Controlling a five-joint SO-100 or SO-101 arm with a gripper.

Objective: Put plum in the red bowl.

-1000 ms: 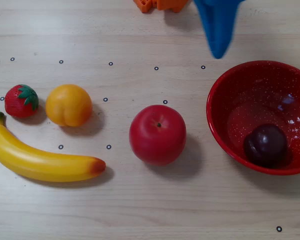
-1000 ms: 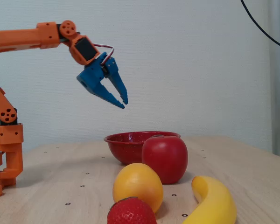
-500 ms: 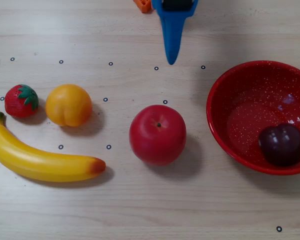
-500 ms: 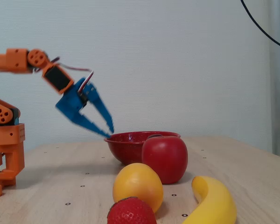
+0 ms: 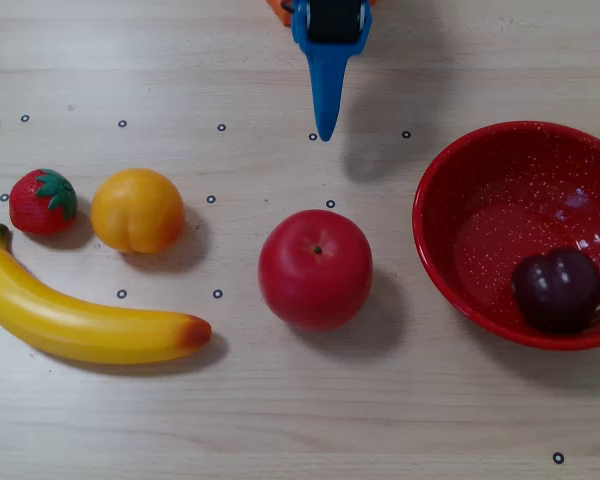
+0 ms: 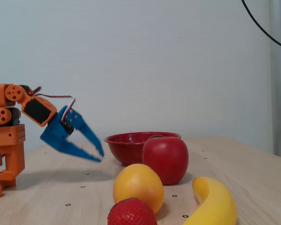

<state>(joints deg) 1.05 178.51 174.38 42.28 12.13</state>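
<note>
The dark purple plum [image 5: 557, 289] lies inside the red speckled bowl [image 5: 470, 205], near its front right wall, in the overhead view. In the fixed view the bowl [image 6: 126, 145] stands behind the apple and the plum is mostly hidden. My blue gripper [image 5: 326, 125] is at the top middle of the overhead view, well left of the bowl and apart from it. In the fixed view the gripper [image 6: 100, 155] hangs above the table, left of the bowl, with its jaws slightly apart and nothing between them.
A large red apple [image 5: 315, 268] sits mid-table, left of the bowl. An orange-yellow fruit [image 5: 137, 210], a strawberry [image 5: 42, 201] and a banana [image 5: 80, 322] lie at the left. The orange arm base [image 6: 7, 140] stands at the left of the fixed view.
</note>
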